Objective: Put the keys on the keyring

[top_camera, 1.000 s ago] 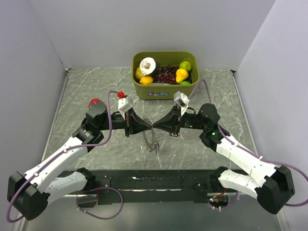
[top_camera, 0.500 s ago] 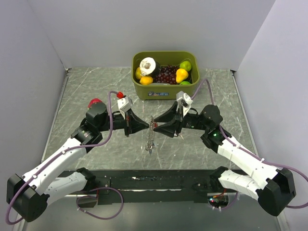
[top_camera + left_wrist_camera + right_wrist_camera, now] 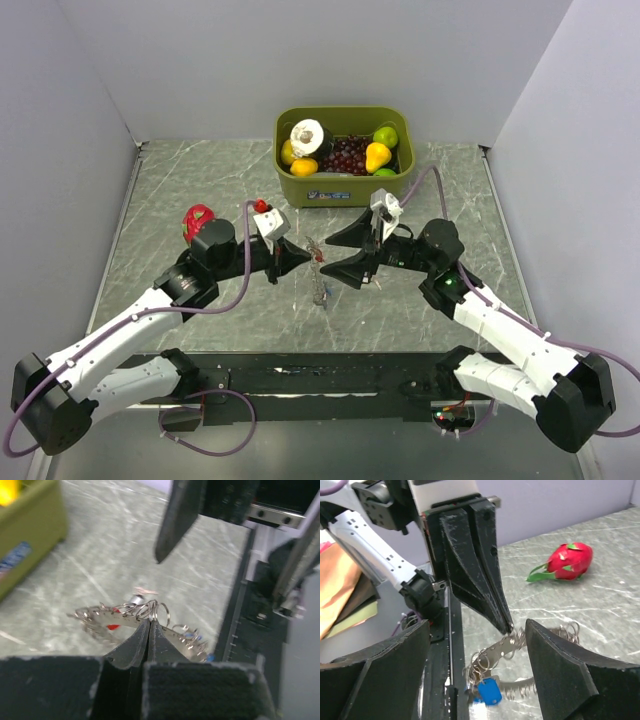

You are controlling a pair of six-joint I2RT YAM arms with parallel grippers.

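The keyring (image 3: 319, 272) is a thin metal band strung with small wire loops, hanging edge-on between the two arms. My left gripper (image 3: 300, 257) is shut on its upper edge (image 3: 149, 622). On the keyring (image 3: 100, 617) hang keys: red-headed ones (image 3: 113, 627) to the left and blue ones (image 3: 200, 639) to the right. In the right wrist view a blue key (image 3: 487, 691) dangles from the band (image 3: 517, 642). My right gripper (image 3: 340, 254) stands open, its jaws either side of the ring without touching it (image 3: 479, 630).
A green bin (image 3: 345, 190) of toy fruit stands at the back of the table. A red dragon fruit (image 3: 197, 218) lies behind the left arm, also seen in the right wrist view (image 3: 567, 560). A small pale piece (image 3: 142, 590) lies on the table beyond the ring.
My right gripper has opened and let go of the keyring. The ring has swung from broad-side to edge-on and now hangs from the left gripper alone, which shifted slightly right.
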